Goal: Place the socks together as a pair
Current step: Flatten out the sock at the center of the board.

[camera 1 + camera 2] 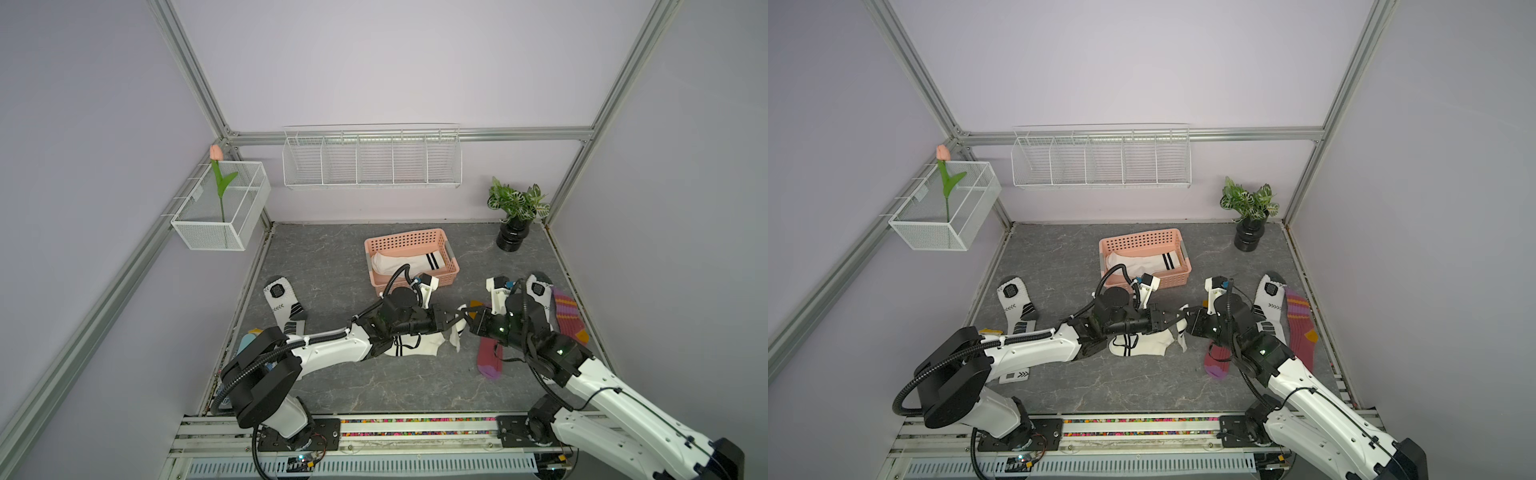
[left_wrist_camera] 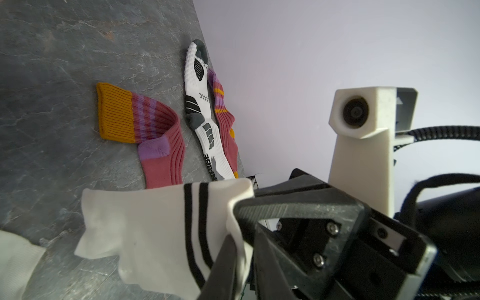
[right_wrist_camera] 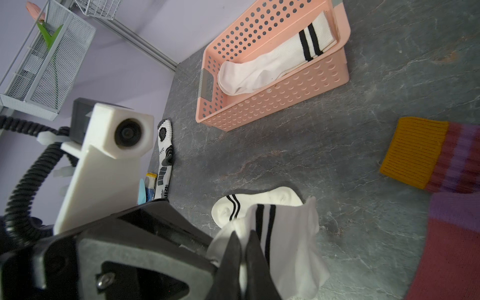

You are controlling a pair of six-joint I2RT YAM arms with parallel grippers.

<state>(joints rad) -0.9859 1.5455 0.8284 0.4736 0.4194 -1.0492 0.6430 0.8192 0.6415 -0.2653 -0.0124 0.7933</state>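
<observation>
1. Closest to my bases, the front maroon sock [image 1: 488, 359] lies bent on the grey worktop [image 1: 374, 386], purple toe toward me and partly under my right arm.
2. Just beside it, toward my left, the lying striped sock [image 1: 419, 347] rests flat on the worktop. It is white with two black bands, and my left forearm covers its cuff end.
3. Above those two, my left claw [image 1: 454, 316] and my right claw [image 3: 244, 259] meet nearly tip to tip over the middle of the worktop. Each is clamped on the cuff end of the held striped sock [image 3: 285, 246], which droops from them. I cannot tell whether its lower end touches the worktop.
4. Beyond my right arm, the right sports sock [image 2: 200, 98] and the far maroon sock [image 2: 226, 122] lie lengthwise, touching along their sides, by the right wall.
5. Well apart at the left edge, the left sports sock [image 1: 284, 303] lies beside some blue and yellow things.
6. Farther back, the pink basket [image 1: 409, 240] holds the basket sock [image 1: 403, 264], white with two black bands.
7. Farthest off, a potted plant [image 1: 515, 208] stands in the back right corner.
</observation>
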